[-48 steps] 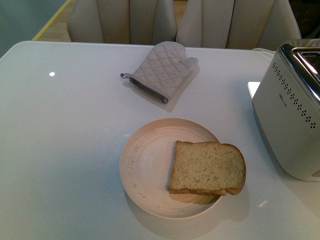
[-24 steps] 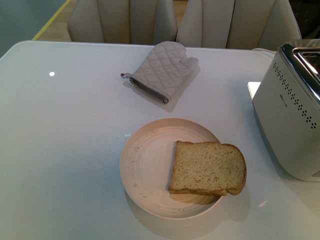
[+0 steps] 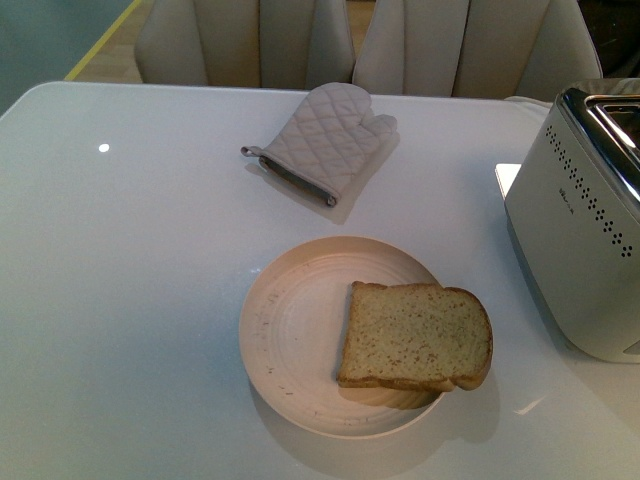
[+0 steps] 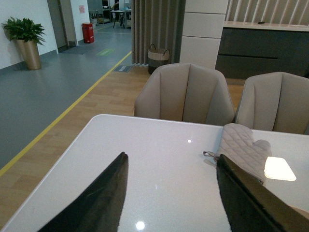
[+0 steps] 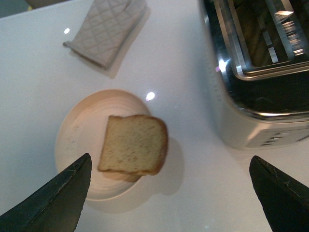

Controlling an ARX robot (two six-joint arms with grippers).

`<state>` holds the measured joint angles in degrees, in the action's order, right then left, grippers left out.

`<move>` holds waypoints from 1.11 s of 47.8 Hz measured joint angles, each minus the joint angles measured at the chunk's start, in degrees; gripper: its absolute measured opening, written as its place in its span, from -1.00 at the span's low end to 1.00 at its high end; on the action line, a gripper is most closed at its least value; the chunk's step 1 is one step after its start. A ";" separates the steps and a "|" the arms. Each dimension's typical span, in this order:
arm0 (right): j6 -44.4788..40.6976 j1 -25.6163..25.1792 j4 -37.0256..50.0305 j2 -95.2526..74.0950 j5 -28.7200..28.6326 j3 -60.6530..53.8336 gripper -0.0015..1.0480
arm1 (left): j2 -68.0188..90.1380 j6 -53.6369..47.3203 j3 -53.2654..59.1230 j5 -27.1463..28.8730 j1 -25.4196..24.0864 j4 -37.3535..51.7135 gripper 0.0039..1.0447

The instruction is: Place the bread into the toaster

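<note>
Table [image 3: 150, 250] under right tool [image 5: 169, 158] (agape)

**Colours & patterns: pale tableware, black grippers**

Bread [image 3: 415, 335]: tan crumb w/ fine dark speckles, darker brown crust. Plate [image 3: 285, 330]: cream-pink, faint concentric ridges, tiny specks nr rim. Oven mitt [image 3: 325, 140]: light grey, diamond quilting, darker grey cuff trim. Toaster [image 3: 570, 230]: white side w/ rows of small dark holes, shiny chrome top; slots dark inside in right wrist view. Table [image 3: 120, 280]: glossy white w/ bright light spots. Chairs [image 3: 245, 40]: beige, vertical seams. Left gripper [image 4: 169, 200] & right gripper [image 5: 169, 195]: black. Floor [image 4: 48, 96]: grey w/ yellow line, light wood beyond. Plant [image 4: 23, 29]: green, in gold pot [image 4: 30, 54]. Bin [image 4: 88, 33]: red.
</note>
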<state>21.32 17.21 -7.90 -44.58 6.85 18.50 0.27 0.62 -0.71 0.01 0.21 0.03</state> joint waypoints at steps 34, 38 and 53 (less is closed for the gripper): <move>13.42 -1.97 30.05 -60.92 -13.07 9.49 0.83 | 0.00 -0.13 0.00 0.00 0.00 0.00 0.87; 13.42 -2.19 31.65 -65.29 -14.43 10.71 0.83 | 0.00 -0.13 0.00 0.00 0.00 0.00 0.87; 14.75 -2.19 34.60 -76.30 -17.22 17.92 0.83 | 0.00 -0.15 0.00 0.00 0.00 0.00 0.87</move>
<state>36.07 15.03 26.70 -120.88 -10.37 36.42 0.27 0.47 -0.71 0.01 0.21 0.03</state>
